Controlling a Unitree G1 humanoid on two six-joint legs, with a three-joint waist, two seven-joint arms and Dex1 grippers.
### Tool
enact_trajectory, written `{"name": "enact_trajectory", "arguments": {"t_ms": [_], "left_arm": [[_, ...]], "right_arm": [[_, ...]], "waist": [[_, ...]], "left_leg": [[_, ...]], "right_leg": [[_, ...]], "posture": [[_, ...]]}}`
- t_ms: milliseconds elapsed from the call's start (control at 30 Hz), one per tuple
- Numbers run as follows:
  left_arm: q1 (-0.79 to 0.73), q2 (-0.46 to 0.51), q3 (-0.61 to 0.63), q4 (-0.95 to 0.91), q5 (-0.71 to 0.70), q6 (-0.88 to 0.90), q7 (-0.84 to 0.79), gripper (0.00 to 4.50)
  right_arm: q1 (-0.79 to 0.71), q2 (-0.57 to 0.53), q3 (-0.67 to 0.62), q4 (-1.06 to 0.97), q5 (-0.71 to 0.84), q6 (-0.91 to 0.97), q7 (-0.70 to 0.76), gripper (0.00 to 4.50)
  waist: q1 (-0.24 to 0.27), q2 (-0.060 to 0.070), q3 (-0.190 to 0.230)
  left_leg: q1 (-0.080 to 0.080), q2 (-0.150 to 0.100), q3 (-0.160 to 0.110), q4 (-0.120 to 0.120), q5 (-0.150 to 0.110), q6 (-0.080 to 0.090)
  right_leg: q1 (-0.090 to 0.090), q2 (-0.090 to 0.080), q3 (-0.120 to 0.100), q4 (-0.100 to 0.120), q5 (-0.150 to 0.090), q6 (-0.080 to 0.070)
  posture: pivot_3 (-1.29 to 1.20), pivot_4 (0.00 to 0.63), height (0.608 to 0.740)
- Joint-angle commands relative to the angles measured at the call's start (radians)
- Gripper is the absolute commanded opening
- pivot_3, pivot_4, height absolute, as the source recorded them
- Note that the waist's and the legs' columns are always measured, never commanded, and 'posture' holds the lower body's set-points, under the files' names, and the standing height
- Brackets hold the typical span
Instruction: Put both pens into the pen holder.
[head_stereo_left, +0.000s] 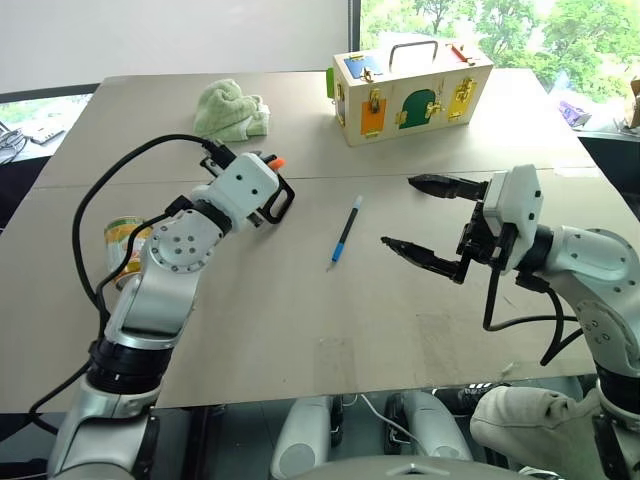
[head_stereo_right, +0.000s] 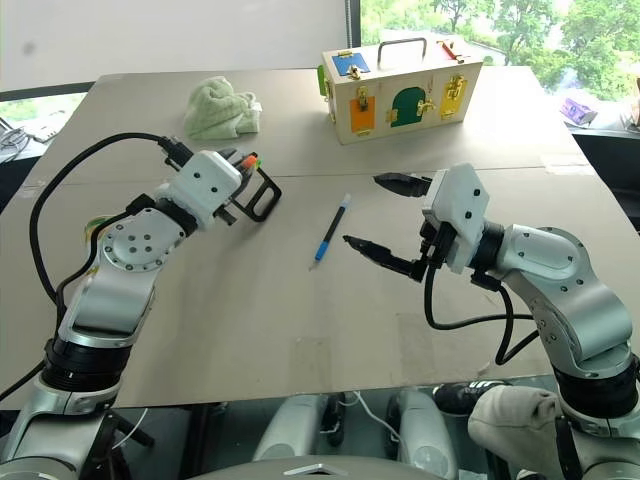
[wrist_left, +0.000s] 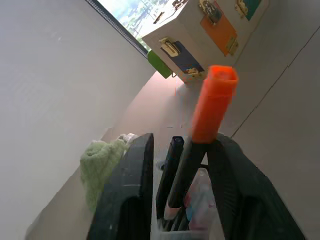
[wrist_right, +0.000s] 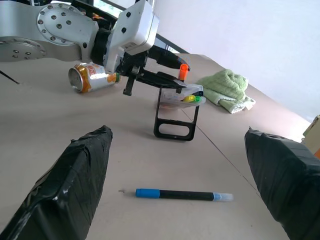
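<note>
- Beige boards, two of them butted together with a seam running side to side, make up the table (head_stereo_left: 250, 330); behind its far edge stand a white wall and a window with green trees.
- Near the table's left edge a tin can (head_stereo_left: 122, 240) lies on its side, partly hidden by the left arm.
- Toward the far left corner sits a crumpled green cloth (head_stereo_left: 230, 110).
- The left gripper (wrist_left: 180, 170) is at the pen holder (wrist_right: 175, 112), its fingers (wrist_left: 125, 195) partly apart on either side of the orange pen (wrist_left: 212, 102), which stands in the holder; whether they grip it I cannot tell.
- The holder rests just inside the seam, left of centre, with green and yellow markers (wrist_right: 191, 98) in it.
- The blue pen (head_stereo_left: 345, 229) lies flat on the bare table near the middle, between the two grippers, touching neither.
- At the far edge, right of centre, stands a wooden box (head_stereo_left: 412, 85) with coloured doors and a handle.
- The right gripper (head_stereo_left: 425, 215) hovers right of the blue pen, fingers spread wide, holding nothing.
</note>
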Motion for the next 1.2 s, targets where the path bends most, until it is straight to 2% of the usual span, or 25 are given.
{"name": "enact_trajectory", "arguments": {"t_ms": [33, 67, 100, 133, 167, 233, 300, 367, 433, 533, 600, 700, 833, 1000, 1100, 1167, 1200], "left_arm": [[0.007, -0.021, 0.062, -0.049, -0.081, -0.016, -0.055, 3.13], [0.008, -0.028, 0.075, -0.061, -0.114, -0.001, -0.078, 3.34], [0.008, -0.032, 0.082, -0.069, -0.133, 0.010, -0.094, 3.81], [-0.009, -0.076, 0.122, -0.124, -0.287, 0.162, -0.120, 4.25], [-0.022, -0.109, 0.153, -0.166, -0.403, 0.278, -0.137, 4.46], [-0.111, -0.155, 0.191, -0.239, -0.591, 0.575, -0.129, 4.46], [-0.217, -0.185, 0.201, -0.248, -0.648, 0.804, -0.076, 4.46], [-0.384, -0.265, 0.215, -0.186, -0.658, 1.096, -0.019, 4.46], [-0.499, -0.281, 0.158, -0.024, -0.703, 1.222, 0.042, 4.46], [-0.650, -0.369, 0.119, 0.273, -0.619, 1.233, 0.197, 4.46], [-0.750, -0.405, 0.085, 0.477, -0.586, 1.233, 0.240, 4.46], [-0.869, -0.442, 0.031, 0.728, -0.551, 1.222, 0.206, 4.46], [-0.997, -0.505, -0.061, 1.055, -0.473, 1.077, 0.105, 4.46], [-1.078, -0.578, -0.147, 1.346, -0.356, 0.894, -0.021, 4.46], [-1.101, -0.610, -0.169, 1.442, -0.299, 0.813, -0.078, 4.46], [-1.114, -0.635, -0.182, 1.486, -0.264, 0.775, -0.119, 3.97], [-1.120, -0.647, -0.186, 1.503, -0.248, 0.762, -0.137, 3.90]], "right_arm": [[0.003, -0.007, -0.034, -0.031, 0.026, -0.012, -0.015, 4.50], [0.005, -0.007, -0.034, -0.030, 0.029, -0.011, -0.017, 4.50], [0.006, -0.008, -0.035, -0.029, 0.032, -0.011, -0.019, 4.50], [0.015, -0.011, -0.040, -0.030, 0.034, -0.010, -0.021, 4.50], [0.021, -0.013, -0.043, -0.030, 0.037, -0.009, -0.023, 4.50], [0.038, -0.020, -0.060, -0.035, 0.043, -0.007, -0.035, 4.50], [0.051, -0.027, -0.078, -0.043, 0.048, -0.002, -0.047, 4.50], [0.079, -0.046, -0.106, -0.061, 0.051, 0.002, -0.056, 4.50], [0.109, -0.067, -0.133, -0.081, 0.058, 0.007, -0.060, 4.50], [0.155, -0.094, -0.164, -0.104, 0.057, 0.006, -0.068, 4.50], [0.184, -0.108, -0.181, -0.120, 0.056, 0.005, -0.075, 4.50], [0.218, -0.121, -0.201, -0.147, 0.058, 0.008, -0.094, 4.50], [0.315, -0.155, -0.260, -0.210, 0.086, 0.019, -0.083, 4.50], [0.459, -0.201, -0.339, -0.267, 0.114, 0.032, -0.062, 4.50], [0.501, -0.208, -0.370, -0.283, 0.119, 0.030, -0.069, 4.50], [0.524, -0.210, -0.388, -0.293, 0.122, 0.029, -0.076, 4.50], [0.531, -0.211, -0.392, -0.298, 0.124, 0.030, -0.080, 4.50]], "waist": [[0.000, 0.000, 0.000], [0.000, 0.000, 0.000], [-0.001, 0.000, 0.000], [-0.001, 0.000, 0.000], [0.000, 0.000, 0.000], [0.004, -0.002, 0.001], [0.005, -0.003, 0.001], [0.011, -0.003, 0.002], [0.010, -0.003, 0.002], [0.018, -0.003, 0.001], [0.022, -0.004, 0.002], [0.020, -0.004, 0.002], [0.025, -0.005, 0.002], [0.022, -0.005, 0.003], [0.022, -0.005, 0.003], [0.022, -0.005, 0.003], [0.022, -0.005, 0.003]], "left_leg": [[0.000, 0.000, 0.000, 0.000, 0.000, 0.000], [0.000, 0.000, 0.000, 0.000, 0.000, 0.000], [0.000, 0.000, 0.000, 0.000, 0.000, 0.000], [0.000, 0.000, 0.000, 0.000, 0.000, 0.000], [0.000, 0.000, 0.000, 0.000, 0.000, 0.000], [-0.001, 0.000, -0.002, 0.003, 0.000, 0.000], [-0.003, 0.000, -0.007, 0.008, 0.000, 0.000], [-0.002, 0.000, -0.009, 0.012, 0.000, 0.000], [-0.001, 0.000, -0.010, 0.012, 0.000, 0.000], [0.002, -0.001, -0.010, 0.012, 0.000, 0.001], [0.002, 0.000, -0.010, 0.012, 0.000, 0.001], [-0.001, 0.000, -0.009, 0.012, 0.000, 0.001], [-0.001, -0.001, -0.008, 0.010, 0.000, 0.000], [-0.002, -0.002, -0.008, 0.009, 0.000, 0.001], [-0.001, -0.002, -0.008, 0.010, -0.001, 0.001], [-0.001, -0.001, -0.008, 0.010, -0.001, 0.001], [-0.001, -0.001, -0.009, 0.010, -0.001, 0.001]], "right_leg": [[0.000, 0.000, 0.000, 0.000, 0.000, -0.001], [0.000, 0.000, 0.000, 0.000, 0.001, -0.001], [0.000, 0.000, 0.000, 0.000, 0.001, -0.001], [0.000, 0.000, 0.000, 0.000, 0.001, -0.001], [0.000, 0.000, 0.000, 0.000, 0.001, -0.001], [0.001, 0.000, -0.001, 0.000, -0.001, 0.001], [0.003, 0.000, -0.005, 0.001, -0.002, 0.003], [0.007, 0.001, -0.007, 0.001, -0.002, 0.004], [0.009, 0.002, -0.008, 0.001, -0.002, 0.005], [0.010, 0.002, -0.007, 0.002, -0.002, 0.006], [0.010, 0.002, -0.007, 0.002, -0.002, 0.005], [0.007, 0.002, -0.006, 0.002, -0.002, 0.005], [0.007, 0.002, -0.006, 0.001, -0.002, 0.005], [0.007, 0.001, -0.006, -0.001, -0.003, 0.006], [0.007, 0.001, -0.006, 0.000, -0.003, 0.006], [0.007, 0.001, -0.006, 0.000, -0.003, 0.007], [0.007, 0.001, -0.006, 0.000, -0.003, 0.007]], "posture": [[0.00, 0.150, 0.740], [0.00, 0.150, 0.740], [0.00, 0.150, 0.740], [0.00, 0.150, 0.740], [0.00, 0.150, 0.740], [0.00, 0.150, 0.740], [0.00, 0.150, 0.740], [0.00, 0.150, 0.740], [0.00, 0.150, 0.740], [0.00, 0.150, 0.740], [0.00, 0.150, 0.740], [0.00, 0.150, 0.740], [0.00, 0.150, 0.740], [0.00, 0.150, 0.740], [0.00, 0.150, 0.740], [0.00, 0.150, 0.740], [0.00, 0.150, 0.740]]}}
